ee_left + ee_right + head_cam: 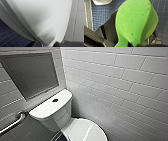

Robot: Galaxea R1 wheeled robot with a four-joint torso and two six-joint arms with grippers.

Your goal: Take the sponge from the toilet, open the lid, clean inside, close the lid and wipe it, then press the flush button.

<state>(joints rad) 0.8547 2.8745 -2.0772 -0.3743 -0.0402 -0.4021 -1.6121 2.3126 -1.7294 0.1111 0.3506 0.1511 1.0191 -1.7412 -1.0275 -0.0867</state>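
One sponge (pixel 136 22), bright green, is being gripped tight at its narrow end by the right claw (pixel 134 43), over blue floor tiles (pixel 100 16). Toilet (pixel 50 113): lid (pixel 85 130) being seen shut, flush button (pixel 55 100) on tank top. Lid-lifting is being judged the step; its front edge should be caught squarely, sponge held aside.

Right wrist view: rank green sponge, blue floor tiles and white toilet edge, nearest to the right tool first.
1. The bright green sponge, pinched in the right tool.
2. The white glossy toilet edge, beyond it.
3. The dark blue tiled floor, farthest.
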